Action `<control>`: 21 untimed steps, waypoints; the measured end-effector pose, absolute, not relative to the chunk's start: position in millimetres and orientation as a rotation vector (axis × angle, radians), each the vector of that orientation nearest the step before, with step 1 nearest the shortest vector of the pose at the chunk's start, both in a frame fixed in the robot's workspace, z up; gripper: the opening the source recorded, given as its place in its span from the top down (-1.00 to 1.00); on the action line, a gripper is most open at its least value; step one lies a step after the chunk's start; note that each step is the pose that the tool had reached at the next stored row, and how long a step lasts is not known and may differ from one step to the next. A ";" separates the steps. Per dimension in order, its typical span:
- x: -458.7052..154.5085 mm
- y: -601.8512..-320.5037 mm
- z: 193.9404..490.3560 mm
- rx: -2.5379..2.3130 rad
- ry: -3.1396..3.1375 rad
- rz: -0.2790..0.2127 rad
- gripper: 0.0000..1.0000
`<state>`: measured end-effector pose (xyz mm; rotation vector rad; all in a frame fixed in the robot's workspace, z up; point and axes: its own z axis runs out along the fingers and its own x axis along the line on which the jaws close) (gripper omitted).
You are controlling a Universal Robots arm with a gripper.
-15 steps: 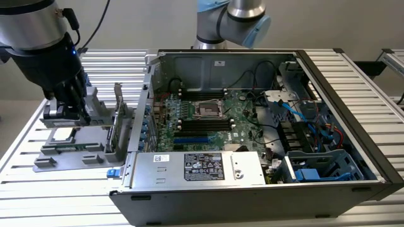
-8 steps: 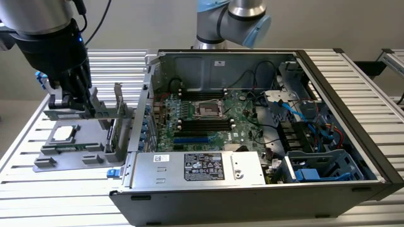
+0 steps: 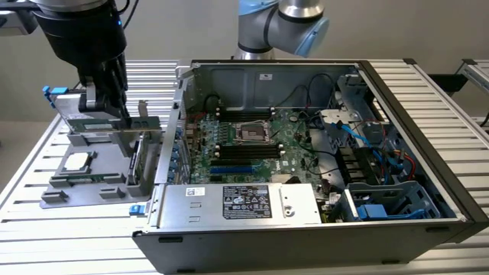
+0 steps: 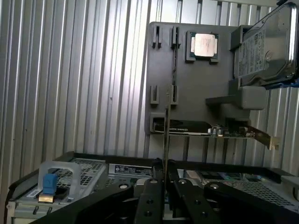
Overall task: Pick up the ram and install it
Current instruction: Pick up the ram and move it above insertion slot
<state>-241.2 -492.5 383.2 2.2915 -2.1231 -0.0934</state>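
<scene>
The ram shows edge-on in the wrist view as a thin dark strip running out from between my fingers. My gripper is shut on it. In the exterior view my gripper hangs over the grey parts holder at the exterior view's left, gripping the green ram by its upper edge. The ram hangs well clear above the holder, higher than the green card. The motherboard's long black slots lie inside the open computer case, well off to the exterior view's right.
On the holder lie a processor chip and, at its far end, a hard drive. A metal power supply box fills the case's near side, with cables and a blue-tabbed drive cage at its right.
</scene>
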 end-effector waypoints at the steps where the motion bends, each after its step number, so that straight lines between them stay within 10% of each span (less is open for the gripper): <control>1: -236.8 -492.6 385.8 2.292 -2.123 -0.095 0.73; 21: -146.1 -492.6 401.1 2.312 -2.135 -0.131 0.73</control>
